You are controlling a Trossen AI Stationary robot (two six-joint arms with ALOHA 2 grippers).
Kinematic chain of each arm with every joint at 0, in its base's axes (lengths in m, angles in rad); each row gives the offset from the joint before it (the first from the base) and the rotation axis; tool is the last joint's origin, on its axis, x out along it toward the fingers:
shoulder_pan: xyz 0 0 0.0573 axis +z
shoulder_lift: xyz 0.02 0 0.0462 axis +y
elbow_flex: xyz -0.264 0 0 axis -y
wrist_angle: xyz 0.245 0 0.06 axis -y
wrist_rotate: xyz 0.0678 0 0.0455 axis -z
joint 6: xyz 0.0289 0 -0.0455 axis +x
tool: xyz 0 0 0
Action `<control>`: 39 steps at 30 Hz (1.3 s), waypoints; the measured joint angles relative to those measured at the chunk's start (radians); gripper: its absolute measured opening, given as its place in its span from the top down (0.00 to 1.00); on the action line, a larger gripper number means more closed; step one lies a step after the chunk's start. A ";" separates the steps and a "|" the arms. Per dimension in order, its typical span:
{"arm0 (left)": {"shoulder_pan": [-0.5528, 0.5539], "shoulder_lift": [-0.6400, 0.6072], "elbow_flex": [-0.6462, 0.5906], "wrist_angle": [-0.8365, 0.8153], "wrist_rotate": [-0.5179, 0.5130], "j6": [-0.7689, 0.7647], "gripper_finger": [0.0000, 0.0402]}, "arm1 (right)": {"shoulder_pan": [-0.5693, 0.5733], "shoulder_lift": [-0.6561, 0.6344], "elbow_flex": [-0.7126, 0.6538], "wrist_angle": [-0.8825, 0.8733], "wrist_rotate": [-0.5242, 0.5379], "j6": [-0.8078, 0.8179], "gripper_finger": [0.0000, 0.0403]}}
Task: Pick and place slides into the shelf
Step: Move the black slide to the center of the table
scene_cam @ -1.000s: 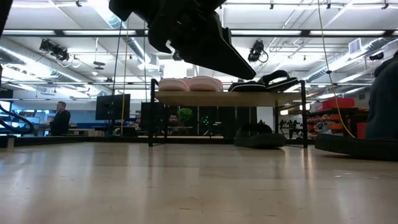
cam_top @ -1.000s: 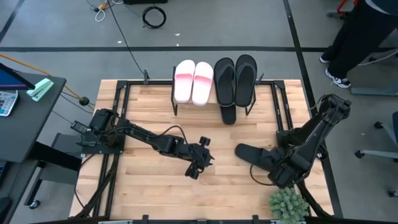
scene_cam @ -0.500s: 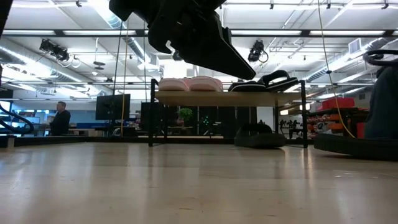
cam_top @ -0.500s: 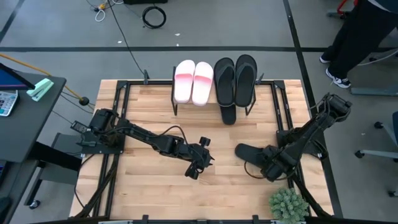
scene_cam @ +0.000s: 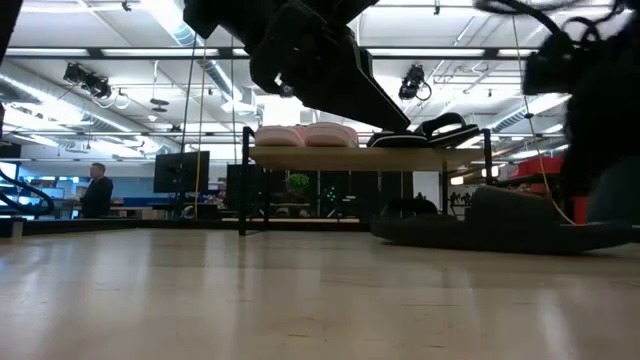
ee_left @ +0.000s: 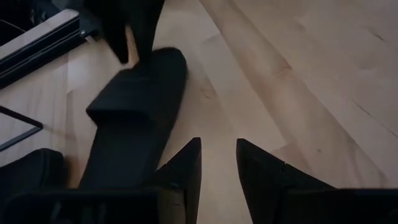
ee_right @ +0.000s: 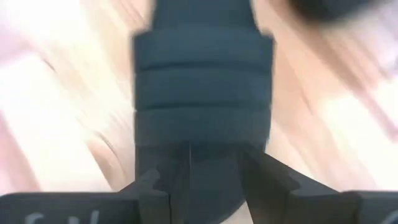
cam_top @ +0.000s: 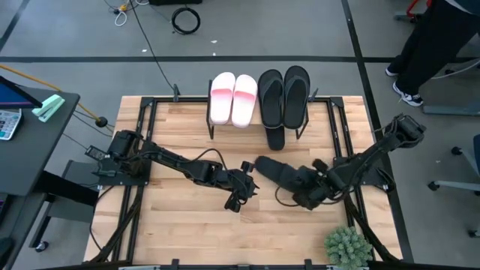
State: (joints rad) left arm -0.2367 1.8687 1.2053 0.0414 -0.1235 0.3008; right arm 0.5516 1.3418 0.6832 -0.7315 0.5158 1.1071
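- The right end effector [cam_top: 306, 187] seems to be clamped on the toe of a black wide-strap slide [cam_top: 279, 172], though blur hides the contact.
- That slide lies low over the counter [cam_top: 180, 225], in front of the shelf [cam_top: 255, 112].
- The left end effector [cam_top: 241, 196] hovers just beside, fingers slightly parted, empty.

Right wrist view smearing black wide-strap slide [ee_right: 204, 93]; second black slide [cam_top: 275, 137] lying mostly hidden under shelf [cam_top: 300, 124].
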 joint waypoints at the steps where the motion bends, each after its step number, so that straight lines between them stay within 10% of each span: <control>1: 0.000 0.000 0.000 0.000 0.000 0.004 0.73 | -0.016 0.000 0.000 0.036 0.010 -0.053 0.66; 13: 0.023 0.000 0.000 -0.004 -0.033 0.020 0.73 | -0.070 0.000 0.001 0.105 -0.133 -0.101 0.66; 20: 0.027 0.000 0.000 -0.005 -0.033 0.018 0.73 | -0.028 0.000 0.000 0.115 -0.238 0.314 0.67; 39: 0.021 0.000 0.000 -0.003 -0.033 -0.002 0.76 | -0.110 0.000 -0.020 0.198 -0.023 0.494 0.67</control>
State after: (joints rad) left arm -0.2161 1.8683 1.2053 0.0379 -0.1562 0.2993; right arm 0.4420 1.3418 0.6636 -0.5335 0.4928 1.6015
